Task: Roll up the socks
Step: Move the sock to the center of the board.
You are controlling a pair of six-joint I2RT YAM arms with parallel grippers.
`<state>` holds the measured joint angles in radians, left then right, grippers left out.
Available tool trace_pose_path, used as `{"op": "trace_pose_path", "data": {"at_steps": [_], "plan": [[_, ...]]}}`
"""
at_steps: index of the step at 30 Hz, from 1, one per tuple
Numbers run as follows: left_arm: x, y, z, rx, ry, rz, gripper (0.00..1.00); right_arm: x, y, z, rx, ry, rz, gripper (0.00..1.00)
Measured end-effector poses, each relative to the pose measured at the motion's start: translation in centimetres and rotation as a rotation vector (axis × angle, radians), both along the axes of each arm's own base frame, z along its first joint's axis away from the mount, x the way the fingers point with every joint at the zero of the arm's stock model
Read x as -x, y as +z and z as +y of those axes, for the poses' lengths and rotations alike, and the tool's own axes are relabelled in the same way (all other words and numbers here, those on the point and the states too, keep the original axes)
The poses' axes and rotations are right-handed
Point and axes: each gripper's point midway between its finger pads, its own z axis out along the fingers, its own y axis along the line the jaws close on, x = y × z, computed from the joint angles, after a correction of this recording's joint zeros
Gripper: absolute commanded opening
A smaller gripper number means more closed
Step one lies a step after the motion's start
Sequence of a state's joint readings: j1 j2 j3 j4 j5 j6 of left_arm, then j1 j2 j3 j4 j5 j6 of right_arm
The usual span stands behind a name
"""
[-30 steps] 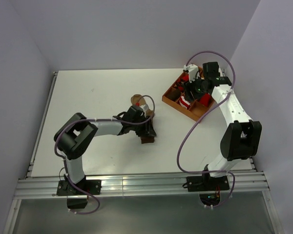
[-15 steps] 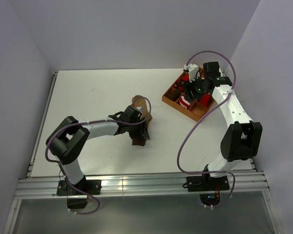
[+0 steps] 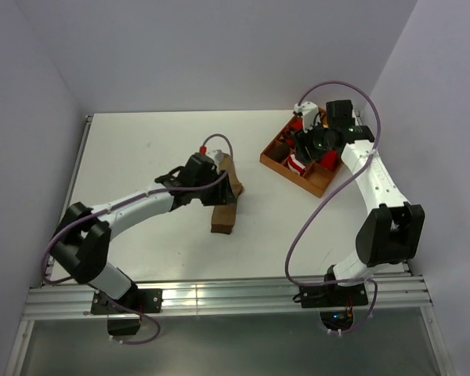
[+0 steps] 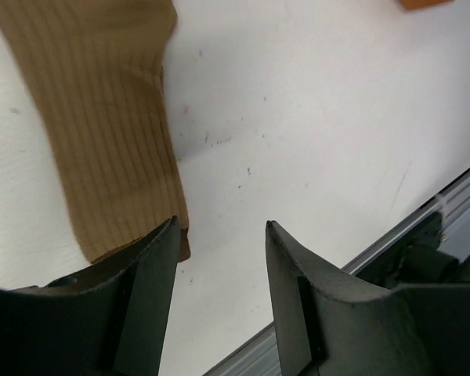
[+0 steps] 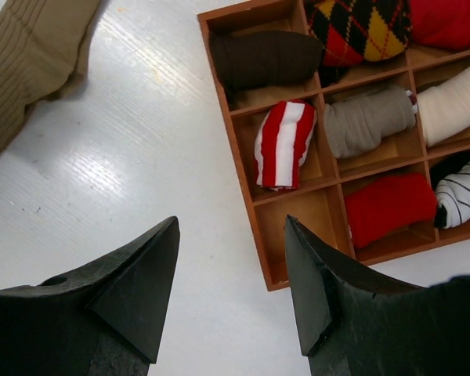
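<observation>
Left gripper (image 4: 221, 229) hanging open, empty, at the end of the ribbed tan-brown fabric sock (image 4: 110, 117); right gripper (image 5: 231, 225) gaping empty too; best pinching the edge squarely, rolling tight

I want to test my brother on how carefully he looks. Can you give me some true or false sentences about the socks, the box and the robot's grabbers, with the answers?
1. The tan sock lies flat on the table, outside the wooden box. True.
2. The left gripper is clamped on the tan sock. False: its jaws are open with nothing between them.
3. A red-and-white striped sock sits in the box. True.
4. Every compartment is full. False: the compartment beside the striped sock is empty.
5. The right gripper holds a sock. False: it is open and empty.
</observation>
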<state>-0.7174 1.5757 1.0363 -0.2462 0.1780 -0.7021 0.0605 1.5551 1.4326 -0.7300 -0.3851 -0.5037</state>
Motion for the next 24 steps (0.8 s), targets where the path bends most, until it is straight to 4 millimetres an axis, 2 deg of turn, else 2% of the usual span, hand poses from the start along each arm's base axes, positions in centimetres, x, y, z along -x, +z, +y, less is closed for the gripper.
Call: {"op": "trace_pose_path", "data": {"at_steps": [2,5,8,12,14,20,24], "plan": [[-1.1,2.0,1.3,0.03,0.055,-0.029,0.55,0.6,0.0,0.8,0.004,0.022,-0.007,0.63],[-3.5,5.3,4.8,0.077,0.186,-0.086,0.55,2.1,-0.9,2.9,0.03,0.076,-0.012,0.63],[-5.4,8.4,8.9,0.117,0.331,-0.151,0.55,4.8,-3.0,7.3,0.063,0.203,-0.001,0.63],[-5.9,11.8,12.9,0.149,0.449,-0.219,0.56,9.5,-6.4,13.7,0.105,0.419,0.022,0.61],[-5.9,13.1,14.6,0.15,0.492,-0.242,0.57,11.5,-7.6,15.7,0.118,0.5,0.029,0.6],[-6.9,16.3,17.7,0.145,0.564,-0.293,0.57,14.1,-9.4,20.6,0.17,0.64,-0.018,0.58],[-7.2,17.1,18.4,0.146,0.567,-0.311,0.57,16.1,-11.5,23.2,0.193,0.723,-0.006,0.56]]}}
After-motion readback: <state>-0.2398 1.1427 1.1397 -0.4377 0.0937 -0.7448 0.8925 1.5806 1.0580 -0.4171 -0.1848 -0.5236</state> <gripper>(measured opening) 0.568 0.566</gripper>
